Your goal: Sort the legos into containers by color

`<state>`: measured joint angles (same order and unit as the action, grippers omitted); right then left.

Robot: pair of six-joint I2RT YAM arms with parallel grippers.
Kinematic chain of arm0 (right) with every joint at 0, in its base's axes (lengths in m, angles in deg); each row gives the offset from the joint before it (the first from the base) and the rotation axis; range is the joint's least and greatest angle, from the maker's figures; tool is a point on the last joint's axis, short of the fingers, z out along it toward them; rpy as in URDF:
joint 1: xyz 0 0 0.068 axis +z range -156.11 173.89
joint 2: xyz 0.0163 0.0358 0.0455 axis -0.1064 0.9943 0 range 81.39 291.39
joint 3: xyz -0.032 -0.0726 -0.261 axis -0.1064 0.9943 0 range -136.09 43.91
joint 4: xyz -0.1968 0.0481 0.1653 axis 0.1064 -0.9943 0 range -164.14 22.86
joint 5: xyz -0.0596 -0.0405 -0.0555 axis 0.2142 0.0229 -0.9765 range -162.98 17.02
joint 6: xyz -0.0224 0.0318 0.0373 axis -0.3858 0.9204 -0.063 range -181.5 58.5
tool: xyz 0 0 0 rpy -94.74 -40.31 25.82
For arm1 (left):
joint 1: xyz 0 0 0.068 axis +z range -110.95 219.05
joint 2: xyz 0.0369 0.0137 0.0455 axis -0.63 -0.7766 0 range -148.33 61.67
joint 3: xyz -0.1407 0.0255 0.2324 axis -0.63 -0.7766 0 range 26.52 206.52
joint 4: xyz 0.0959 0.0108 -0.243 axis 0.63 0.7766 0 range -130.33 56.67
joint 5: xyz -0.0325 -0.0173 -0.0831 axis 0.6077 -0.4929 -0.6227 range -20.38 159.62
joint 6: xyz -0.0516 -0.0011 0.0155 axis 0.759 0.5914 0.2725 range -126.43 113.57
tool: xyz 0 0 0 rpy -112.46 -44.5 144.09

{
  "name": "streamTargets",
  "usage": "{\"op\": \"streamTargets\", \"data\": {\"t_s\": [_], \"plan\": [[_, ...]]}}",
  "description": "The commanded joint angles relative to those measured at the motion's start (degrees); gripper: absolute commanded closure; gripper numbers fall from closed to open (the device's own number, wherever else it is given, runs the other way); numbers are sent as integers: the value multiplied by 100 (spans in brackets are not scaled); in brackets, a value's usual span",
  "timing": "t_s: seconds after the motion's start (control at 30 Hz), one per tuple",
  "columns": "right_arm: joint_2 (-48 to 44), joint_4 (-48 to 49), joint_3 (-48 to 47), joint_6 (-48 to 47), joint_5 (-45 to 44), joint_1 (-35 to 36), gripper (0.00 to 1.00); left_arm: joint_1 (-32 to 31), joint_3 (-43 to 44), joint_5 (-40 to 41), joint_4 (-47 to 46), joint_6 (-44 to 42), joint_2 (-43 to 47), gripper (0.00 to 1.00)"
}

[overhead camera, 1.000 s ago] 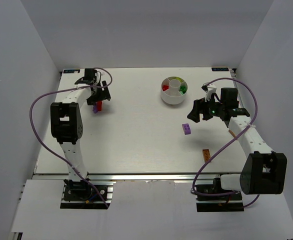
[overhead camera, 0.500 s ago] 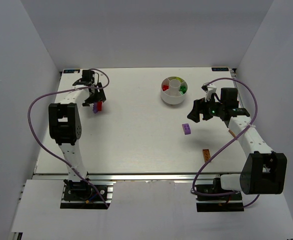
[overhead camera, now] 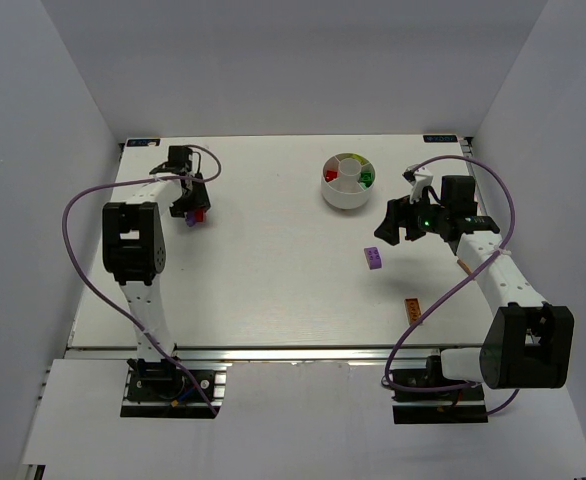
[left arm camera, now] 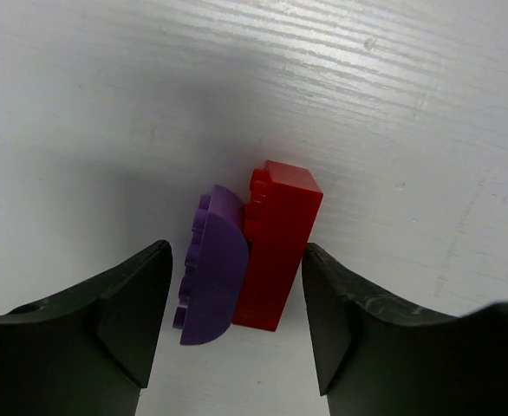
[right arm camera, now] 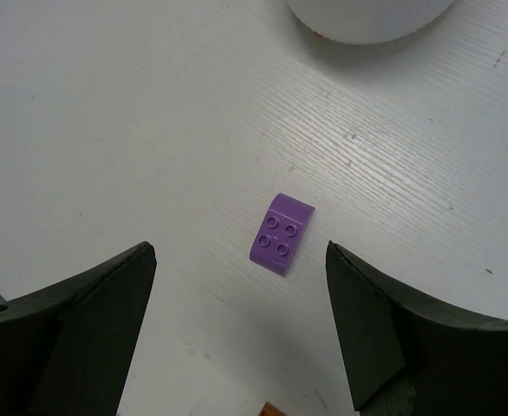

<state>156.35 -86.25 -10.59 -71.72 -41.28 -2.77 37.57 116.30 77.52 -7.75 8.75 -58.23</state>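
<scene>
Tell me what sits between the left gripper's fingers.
In the left wrist view, a red brick and a purple brick lie touching side by side on the table between the open fingers of the left gripper; nothing else is there.

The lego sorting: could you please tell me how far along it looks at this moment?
Done: red legos and green legos sit in wedges of the white dish. In hand: the left gripper is open astride a red brick and a purple brick that touch; the right gripper is open above a second purple brick. Nothing is gripped. Left: those three and orange bricks on the table.
</scene>
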Motion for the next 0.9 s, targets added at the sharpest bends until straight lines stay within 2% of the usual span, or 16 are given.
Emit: {"op": "streamTargets", "data": {"t_s": [0.0,0.03,0.17,0.2,0.3,0.33,0.37,0.4,0.47,0.53,0.6,0.63,0.73,0.77,0.87], "plan": [[-113,154,-166,20,108,18,16,-2,14,-52,-59,2,-34,30],[-113,154,-157,20,108,18,16,-2,5,-52,-67,3,-34,30],[-113,154,-166,37,143,18,16,7,-57,-69,-76,2,27,43],[-122,154,-166,37,161,18,17,-2,-74,-130,-102,29,63,52],[-139,154,-193,64,239,62,20,-2,-258,-454,-251,108,378,71],[-139,154,-210,81,266,132,21,-37,-468,-578,-443,117,666,74],[-131,154,-228,107,379,185,23,-63,-583,-718,-524,152,835,75],[-122,154,-236,221,450,246,27,-124,-723,-1294,-803,161,1010,76],[-43,136,-332,449,686,536,29,-221,-1214,-1912,-1129,204,1545,76],[62,171,-438,915,854,895,29,-431,-1645,-3042,-1829,266,1933,76],[290,415,-622,1388,1275,1090,28,-634,-2278,-3617,-2280,363,2443,75],[483,574,-675,2052,1355,1256,26,-861,-2707,-4099,-2804,493,2758,76],[879,699,-1175,3389,1356,1555,24,-1415,-3263,-4314,-3731,565,3217,80],[1124,638,-1342,3673,1086,1635,23,-1574,-3404,-4288,-3872,530,3366,80],[1538,453,-2002,4237,1057,1820,22,-2066,-3704,-4079,-4110,425,3710,79]]}}
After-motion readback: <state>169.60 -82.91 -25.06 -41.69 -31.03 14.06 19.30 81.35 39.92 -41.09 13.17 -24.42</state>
